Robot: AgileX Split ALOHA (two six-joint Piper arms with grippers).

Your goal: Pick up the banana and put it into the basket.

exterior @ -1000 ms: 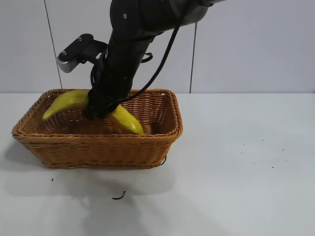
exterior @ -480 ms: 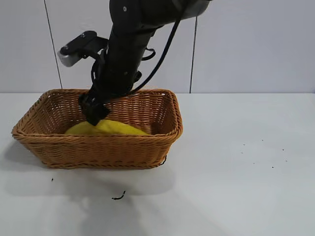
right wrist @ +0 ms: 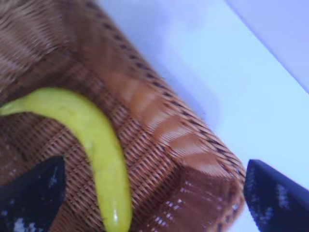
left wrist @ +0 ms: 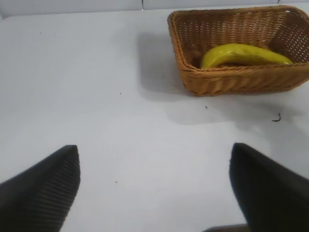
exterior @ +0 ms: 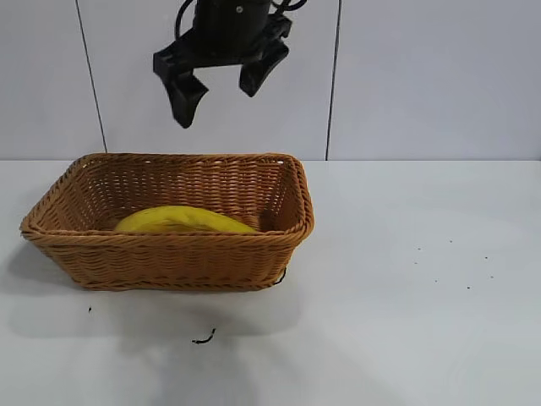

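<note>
Inside the rectangular tan-brown woven wicker basket (exterior: 169,245) I see the long curved bright-yellow banana (exterior: 182,220) lying flat on the bottom, its back arching just above the near braided rim in the exterior view. The left wrist view shows the same basket (left wrist: 227,82) with the banana (left wrist: 244,54) stretched lengthwise along its floor, and the right wrist view looks down on the banana (right wrist: 96,145) resting on the weave, close to one flared wall of the basket (right wrist: 159,130).

My right pincer (exterior: 220,80) hangs high above the basket, well clear of the rim, with its two black fingers spread wide and nothing between them. In the right wrist view the dark fingertips (right wrist: 29,191) sit far apart at either side, the banana visible between and below them, untouched.

My left pincer (left wrist: 154,188) is off to the side over the bare white desk (exterior: 423,288), well apart from the basket; its fingers are parted and hold nothing.

The basket stands on the left half of the desk as the exterior view has it. A small dark curled scrap (exterior: 203,339) lies on the desk just in front of the basket, and a few tiny dark specks (exterior: 448,262) are scattered farther right.
</note>
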